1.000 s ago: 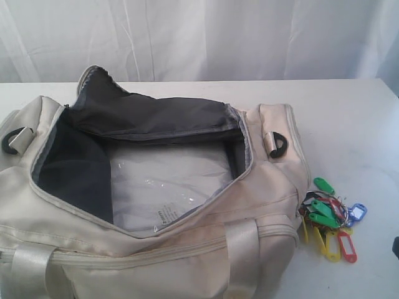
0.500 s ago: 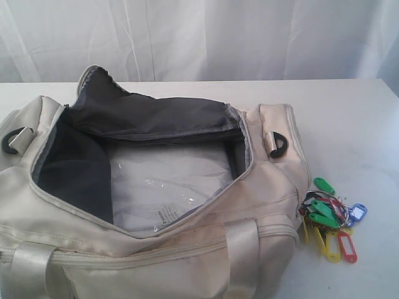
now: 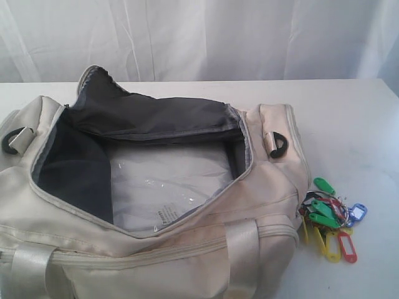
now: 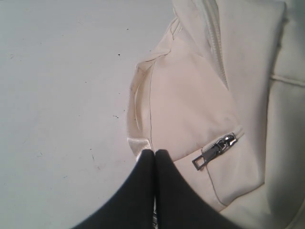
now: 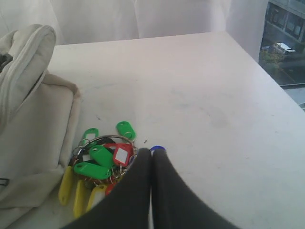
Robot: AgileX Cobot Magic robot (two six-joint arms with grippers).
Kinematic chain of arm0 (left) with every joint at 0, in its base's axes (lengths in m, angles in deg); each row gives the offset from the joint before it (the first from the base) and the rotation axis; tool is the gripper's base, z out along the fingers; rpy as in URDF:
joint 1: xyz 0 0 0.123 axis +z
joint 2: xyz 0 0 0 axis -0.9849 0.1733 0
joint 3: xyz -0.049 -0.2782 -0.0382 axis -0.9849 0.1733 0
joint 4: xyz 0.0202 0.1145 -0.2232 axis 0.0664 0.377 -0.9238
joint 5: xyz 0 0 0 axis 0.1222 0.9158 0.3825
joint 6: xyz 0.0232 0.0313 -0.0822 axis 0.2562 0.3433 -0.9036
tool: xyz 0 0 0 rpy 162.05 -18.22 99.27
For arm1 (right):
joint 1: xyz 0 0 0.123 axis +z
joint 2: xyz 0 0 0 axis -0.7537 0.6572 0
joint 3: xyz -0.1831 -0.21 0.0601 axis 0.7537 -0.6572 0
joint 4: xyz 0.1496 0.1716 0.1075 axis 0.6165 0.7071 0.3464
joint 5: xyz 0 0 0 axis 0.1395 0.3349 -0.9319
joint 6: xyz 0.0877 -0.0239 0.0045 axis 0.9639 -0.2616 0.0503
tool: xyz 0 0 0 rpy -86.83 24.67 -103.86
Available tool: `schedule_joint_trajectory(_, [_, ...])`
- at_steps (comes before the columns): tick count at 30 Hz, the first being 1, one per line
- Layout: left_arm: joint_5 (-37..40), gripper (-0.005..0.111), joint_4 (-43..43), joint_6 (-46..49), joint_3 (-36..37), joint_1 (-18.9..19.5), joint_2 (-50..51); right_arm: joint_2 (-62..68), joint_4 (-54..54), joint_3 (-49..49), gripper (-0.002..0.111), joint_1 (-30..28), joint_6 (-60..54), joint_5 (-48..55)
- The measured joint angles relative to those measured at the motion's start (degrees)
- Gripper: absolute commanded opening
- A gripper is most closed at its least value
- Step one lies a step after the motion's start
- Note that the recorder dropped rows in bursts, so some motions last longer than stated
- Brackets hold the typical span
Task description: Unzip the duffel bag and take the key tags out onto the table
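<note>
Viewed from the exterior camera, the duffel bag (image 3: 187, 261) fills the left and centre of the frame. It lies on the table (image 3: 349, 118) with its main zip undone. The top flap is folded back toward the upper left, exposing the dark grey lining (image 3: 143, 115). At the far left edge a black D-ring (image 3: 10, 141) sits on the bag's end panel. Inside the opening, at centre frame, lies a clear plastic-wrapped packet (image 3: 165, 180). Right of centre, a second D-ring (image 3: 278, 145) sits on the opposite end panel. At lower right the key tags (image 3: 328, 218) lie on the tabletop, outside the bag and just beside its right end. Green, yellow, red and blue tags are distinguishable.

Left wrist view: the left gripper (image 4: 154, 152) has its two dark fingers nearly closed, most likely on something thin. Its tips are at the edge of a beige bag panel, near a metal zip pull (image 4: 215, 149). Contact with the fabric cannot be confirmed.

Right wrist view: the right gripper (image 5: 151, 152) has its fingers pressed together and empty. Its tips are in the air, away from the bunch of tags. A blue tag (image 5: 157, 149) shows beyond the fingertips, but they do not touch it.
</note>
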Motion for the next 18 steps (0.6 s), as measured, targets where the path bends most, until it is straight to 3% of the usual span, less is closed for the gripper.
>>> schedule_joint_trajectory(18, [0.00, 0.000, 0.00, 0.00, 0.00, 0.00, 0.00, 0.00, 0.00, 0.00, 0.000, 4.29, -1.58, 0.00])
